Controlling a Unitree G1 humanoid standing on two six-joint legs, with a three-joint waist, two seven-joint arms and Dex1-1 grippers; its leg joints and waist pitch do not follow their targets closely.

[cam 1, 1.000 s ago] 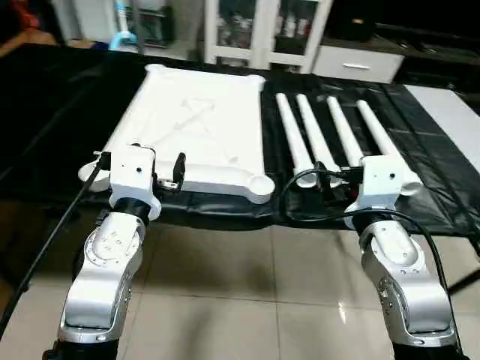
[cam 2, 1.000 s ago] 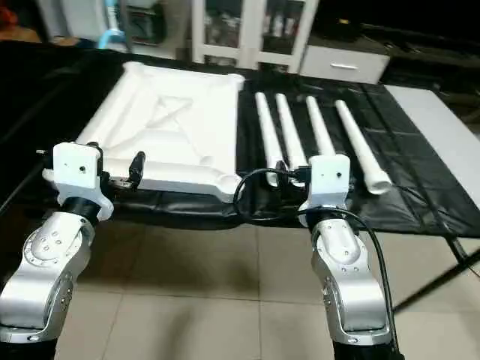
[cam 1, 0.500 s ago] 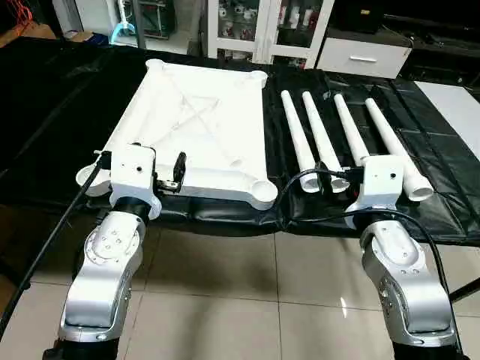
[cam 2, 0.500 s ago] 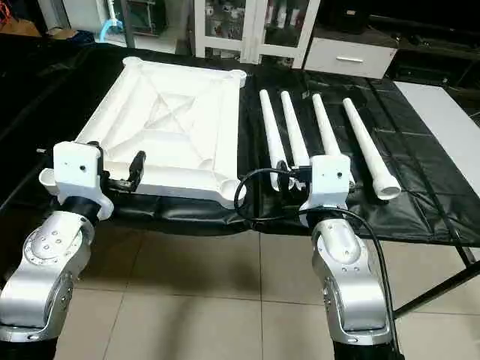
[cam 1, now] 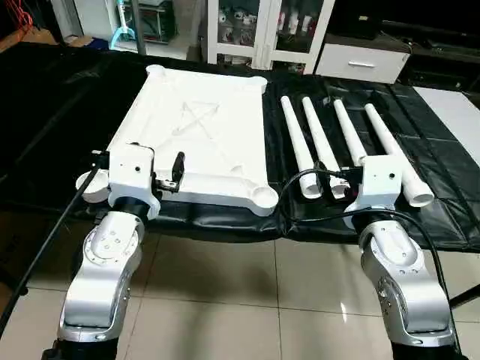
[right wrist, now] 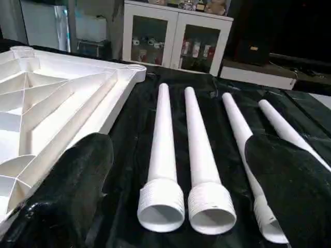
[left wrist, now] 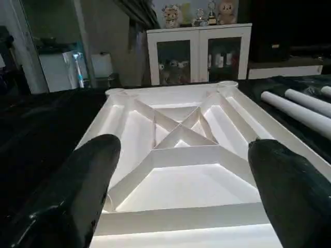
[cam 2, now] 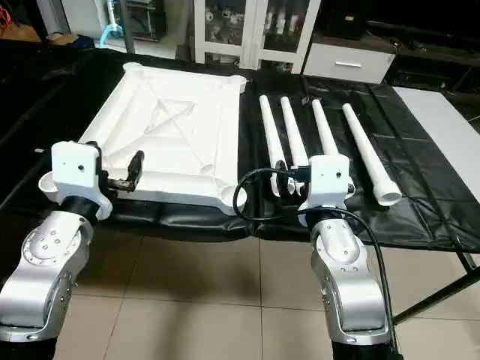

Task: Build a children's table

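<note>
The white table top (cam 1: 196,131) lies upside down on the black sheet, its X-ribbed underside (left wrist: 181,132) facing up and round sockets at the corners. To its right, several white tapered legs (cam 1: 322,142) lie side by side, their threaded wide ends (right wrist: 161,206) toward me. My left gripper (left wrist: 183,147) hovers open at the top's near edge, one black finger (cam 1: 178,165) over the rim. At the near ends of the two leftmost legs my right gripper (right wrist: 181,142) stands open too. Neither holds anything.
A black sheet (cam 1: 60,112) covers the work table, whose front edge runs just under both wrists. A black cable (cam 1: 300,196) loops beside the right wrist. Behind stand a white glass-door cabinet (cam 1: 262,30) and a white drawer unit (cam 1: 364,64). Tiled floor (cam 1: 225,300) lies below.
My whole body has moved a little, shifting the table and room in the picture. The table top and the legs have kept their places.
</note>
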